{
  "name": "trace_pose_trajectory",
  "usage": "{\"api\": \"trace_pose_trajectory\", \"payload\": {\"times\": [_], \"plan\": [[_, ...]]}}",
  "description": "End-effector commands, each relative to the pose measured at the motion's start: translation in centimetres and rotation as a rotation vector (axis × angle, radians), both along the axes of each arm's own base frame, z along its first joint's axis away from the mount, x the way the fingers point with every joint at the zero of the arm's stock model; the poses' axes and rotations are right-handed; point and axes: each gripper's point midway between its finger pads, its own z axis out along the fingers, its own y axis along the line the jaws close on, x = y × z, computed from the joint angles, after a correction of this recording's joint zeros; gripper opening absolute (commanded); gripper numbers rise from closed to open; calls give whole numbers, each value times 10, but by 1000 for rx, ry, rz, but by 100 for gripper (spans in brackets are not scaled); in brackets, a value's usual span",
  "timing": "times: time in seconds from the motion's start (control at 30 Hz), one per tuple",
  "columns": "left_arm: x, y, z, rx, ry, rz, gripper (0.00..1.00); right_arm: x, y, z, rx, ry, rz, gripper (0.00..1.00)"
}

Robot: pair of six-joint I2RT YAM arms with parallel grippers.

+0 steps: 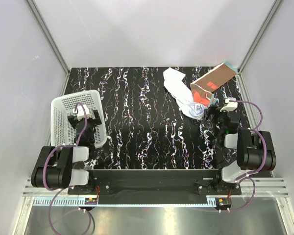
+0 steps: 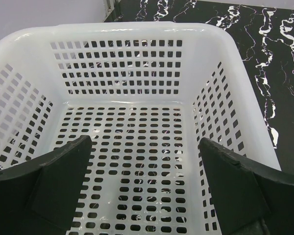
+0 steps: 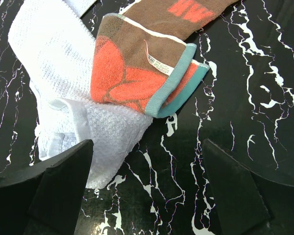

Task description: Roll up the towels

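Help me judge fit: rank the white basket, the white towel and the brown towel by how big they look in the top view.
1. white basket: clearly the largest.
2 and 3. white towel and brown towel: they look about alike. They overlap and both are crumpled, so I won't rank one over the other.

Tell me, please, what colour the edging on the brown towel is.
Teal edging on the brown towel; clearest in the right wrist view.

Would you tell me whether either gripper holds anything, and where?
Nothing is held: left gripper open above the basket, right gripper open above the towels.
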Motion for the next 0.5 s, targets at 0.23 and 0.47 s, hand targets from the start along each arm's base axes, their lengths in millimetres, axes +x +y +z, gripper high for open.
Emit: {"api": "trace_pose_trajectory", "payload": {"times": [0.23, 0.47], "plan": [[9, -4, 20, -11, -77, -27, 99, 12, -1, 22, -30, -77, 13, 100], [16, -4, 50, 8, -5, 37, 99, 12, -1, 22, -29, -77, 12, 100]]}}
